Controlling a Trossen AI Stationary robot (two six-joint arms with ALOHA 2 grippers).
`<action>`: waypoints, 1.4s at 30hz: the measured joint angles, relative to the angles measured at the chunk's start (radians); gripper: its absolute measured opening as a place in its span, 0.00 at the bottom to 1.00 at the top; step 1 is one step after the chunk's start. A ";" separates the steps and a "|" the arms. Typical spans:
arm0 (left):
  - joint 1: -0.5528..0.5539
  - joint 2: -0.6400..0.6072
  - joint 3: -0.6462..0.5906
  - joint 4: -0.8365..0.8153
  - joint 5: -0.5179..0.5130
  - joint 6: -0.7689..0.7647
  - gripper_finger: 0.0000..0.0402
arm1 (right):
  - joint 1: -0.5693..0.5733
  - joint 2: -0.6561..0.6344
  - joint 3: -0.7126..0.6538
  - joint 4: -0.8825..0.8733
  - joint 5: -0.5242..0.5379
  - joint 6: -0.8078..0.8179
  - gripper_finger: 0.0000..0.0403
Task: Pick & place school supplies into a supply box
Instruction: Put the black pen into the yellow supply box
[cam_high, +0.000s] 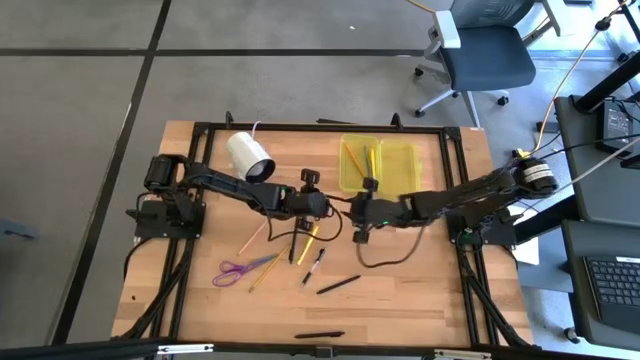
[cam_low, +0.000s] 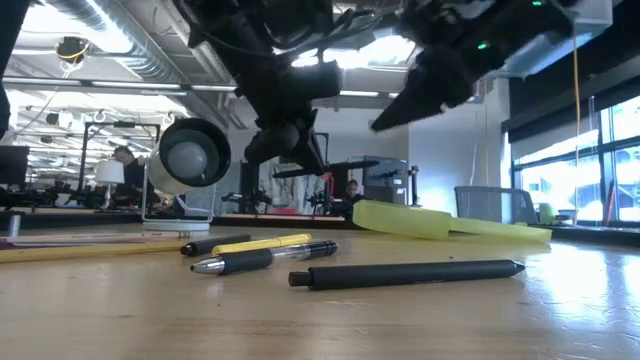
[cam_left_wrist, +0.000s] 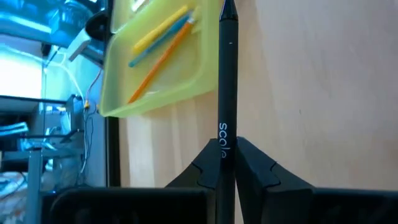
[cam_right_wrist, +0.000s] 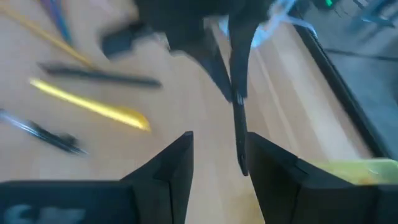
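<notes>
My left gripper (cam_left_wrist: 227, 148) is shut on a black pen (cam_left_wrist: 227, 74) over the middle of the table (cam_high: 332, 206), and the pen points toward the yellow-green supply box (cam_left_wrist: 155, 62). The box (cam_high: 378, 165) lies open near the far edge with yellow, blue and orange pencils (cam_left_wrist: 163, 36) in one half. My right gripper (cam_right_wrist: 217, 152) is open, close to the left one (cam_high: 362, 212), its fingers on either side of the pen's free end (cam_right_wrist: 239, 146); whether they touch it I cannot tell. Purple scissors (cam_high: 235, 270), pencils and pens (cam_high: 310, 238) lie flat on the table. My left gripper pinches the black pen between its two fingers (cam_left_wrist: 208, 163) at the printed part of the barrel (cam_left_wrist: 225, 134). The fingers lie along the pen, which sticks straight out ahead of them. The pen is lifted clear of the table.
A white cylinder (cam_high: 250, 155) with a cable lies near the far left of the table. Loose black pens (cam_high: 338, 285) (cam_high: 320, 335) lie toward the near edge, and several pens (cam_low: 265, 258) are close in the low view. An office chair (cam_high: 485, 50) stands beyond the table.
</notes>
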 joint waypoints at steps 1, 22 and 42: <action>-0.001 0.000 0.004 -0.001 -0.002 -0.007 0.04 | 0.000 0.034 0.035 -0.042 0.017 -0.002 0.37; -0.048 0.000 0.023 -0.008 -0.015 -0.026 0.04 | 0.010 0.251 0.268 -0.287 0.197 -0.026 0.37; -0.060 0.000 0.023 -0.003 -0.014 -0.038 0.04 | 0.005 0.251 0.266 -0.315 0.151 0.033 0.11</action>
